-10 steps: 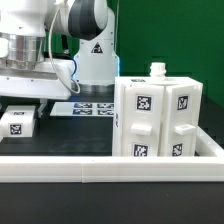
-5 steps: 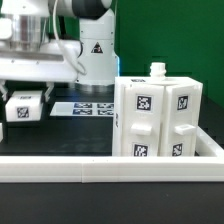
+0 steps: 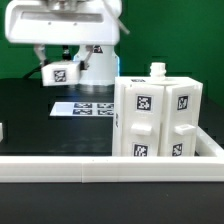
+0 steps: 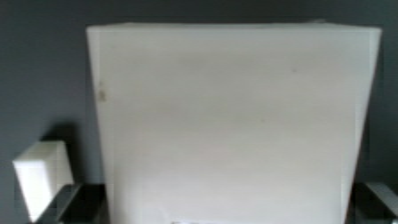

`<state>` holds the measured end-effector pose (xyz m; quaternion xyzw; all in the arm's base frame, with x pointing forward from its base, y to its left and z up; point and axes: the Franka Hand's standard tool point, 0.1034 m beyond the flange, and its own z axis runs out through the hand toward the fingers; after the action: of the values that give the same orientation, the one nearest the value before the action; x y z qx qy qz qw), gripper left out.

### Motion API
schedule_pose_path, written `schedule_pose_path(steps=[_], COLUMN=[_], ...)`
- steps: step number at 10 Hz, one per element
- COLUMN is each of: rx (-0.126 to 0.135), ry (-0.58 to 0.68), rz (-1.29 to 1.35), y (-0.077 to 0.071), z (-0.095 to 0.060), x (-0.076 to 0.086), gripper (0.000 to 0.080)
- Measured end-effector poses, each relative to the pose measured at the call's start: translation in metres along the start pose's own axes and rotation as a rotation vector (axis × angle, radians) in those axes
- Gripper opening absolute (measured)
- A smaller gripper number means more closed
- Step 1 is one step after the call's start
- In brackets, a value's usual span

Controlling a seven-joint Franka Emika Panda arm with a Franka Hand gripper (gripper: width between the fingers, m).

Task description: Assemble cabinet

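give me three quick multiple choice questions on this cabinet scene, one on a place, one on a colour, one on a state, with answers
1. Where is the marker board relative to the cabinet?
A) on top of it
B) flat on the table, at the exterior view's left of it
C) under it

2. What colour is the table top?
A) black
B) red
C) yellow

3. What state is the tagged white panel in?
A) lying on the table
B) fitted to the cabinet
C) held in the air by the end effector

Answers: B, the board lies flat beside the cabinet; A, the bare surface is black; C, the panel hangs clear of the table in the grip.
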<state>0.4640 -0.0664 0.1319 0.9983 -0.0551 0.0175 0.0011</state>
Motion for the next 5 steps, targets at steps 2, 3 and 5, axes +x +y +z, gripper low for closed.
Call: schedule_pose_path(steps=[2,3,5], rx=[-0.003,-0.003,-0.003], ry=[-0.005,-0.004,-0.006], rz=[0.053,0.031,0.032], y=[-0.034,-0.033,-0.032], z=[-0.014,-0.012,-0.011], x=[0.021,0.020,0.019], gripper=[0.0563,0.0563,0.0563])
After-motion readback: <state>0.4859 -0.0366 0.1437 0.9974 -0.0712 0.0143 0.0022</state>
